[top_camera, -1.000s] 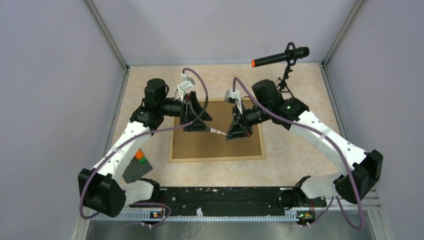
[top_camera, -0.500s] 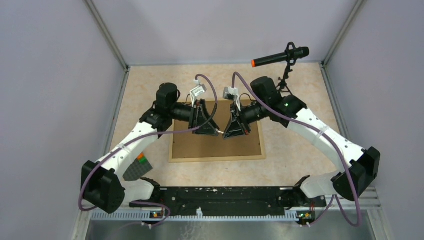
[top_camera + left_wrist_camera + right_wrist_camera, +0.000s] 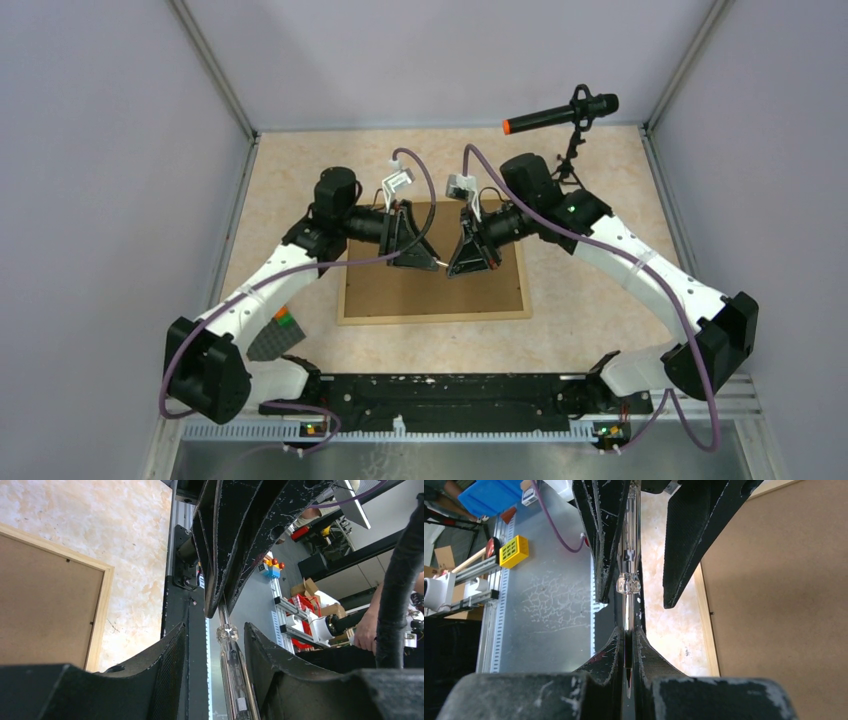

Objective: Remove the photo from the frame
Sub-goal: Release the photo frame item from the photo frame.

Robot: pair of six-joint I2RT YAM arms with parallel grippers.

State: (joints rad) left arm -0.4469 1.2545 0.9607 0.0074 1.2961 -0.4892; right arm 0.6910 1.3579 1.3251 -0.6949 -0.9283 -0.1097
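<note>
Nearest, at the left on the worktop (image 3: 300, 190): a grey studded baseplate (image 3: 272, 340). Beyond it, flat with brown back side up: the frame (image 3: 430, 295). Above its middle: right end effector (image 3: 629, 635) clamped on the metal shaft of a screwdriver (image 3: 629, 555); left end effector (image 3: 214, 630) parted around the clear handle. Farthest: a microphone (image 3: 560, 112).

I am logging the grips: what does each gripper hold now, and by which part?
The right gripper pinches a screwdriver by its metal shaft. The left gripper only straddles its clear handle, gap showing.
</note>
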